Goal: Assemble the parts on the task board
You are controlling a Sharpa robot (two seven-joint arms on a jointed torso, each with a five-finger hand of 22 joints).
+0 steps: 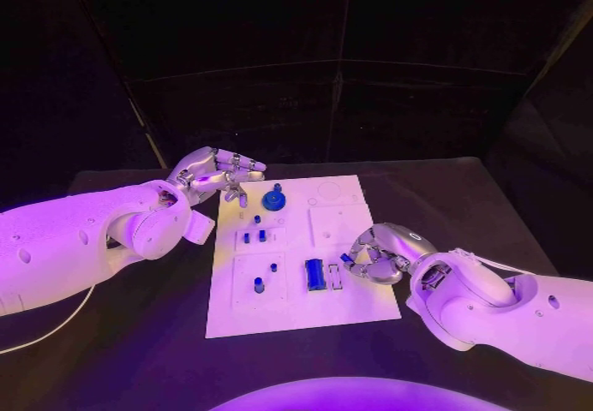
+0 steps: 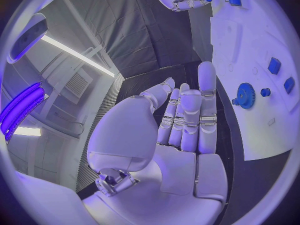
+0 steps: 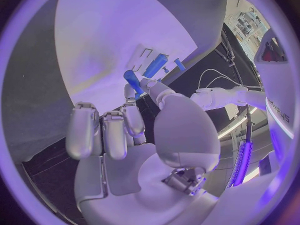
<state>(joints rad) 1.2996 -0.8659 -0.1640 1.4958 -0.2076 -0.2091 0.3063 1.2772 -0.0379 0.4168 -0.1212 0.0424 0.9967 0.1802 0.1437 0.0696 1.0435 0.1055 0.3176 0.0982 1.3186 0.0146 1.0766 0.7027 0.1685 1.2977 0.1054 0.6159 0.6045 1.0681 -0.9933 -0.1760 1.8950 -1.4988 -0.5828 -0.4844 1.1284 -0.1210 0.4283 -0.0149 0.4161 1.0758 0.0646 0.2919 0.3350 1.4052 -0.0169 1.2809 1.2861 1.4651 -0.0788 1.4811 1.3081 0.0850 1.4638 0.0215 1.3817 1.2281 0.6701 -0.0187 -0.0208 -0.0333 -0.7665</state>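
Head view, right hand: the right hand (image 1: 378, 255) hovers at the near right edge of the task board (image 1: 352, 310), fingers curled in around a small blue peg (image 1: 347, 259).
Right wrist view, grip: thumb and fingertips (image 3: 131, 92) pinch the blue peg (image 3: 132, 78), its free end aimed at the white plate.
Just beyond the hand: a long blue block (image 1: 315, 274) lies on the board beside the right hand, a slim pale slot next to it.
Left hand: the left hand (image 1: 220, 175) hangs over the board's far left corner, fingers together and partly bent, holding nothing; the left wrist view shows its bare palm (image 2: 181, 130).
Farther parts: a blue gear (image 1: 273, 200) sits on its post at the far end; small blue pieces (image 1: 257, 235) stand mid-board; another blue part (image 1: 259, 283) rests in a near-left recess.
Step in hand: apparently carrying the peg to its seat.
Next move: likely to lower the peg upright over a matching hole and press it home; which hole is meant cannot be told.
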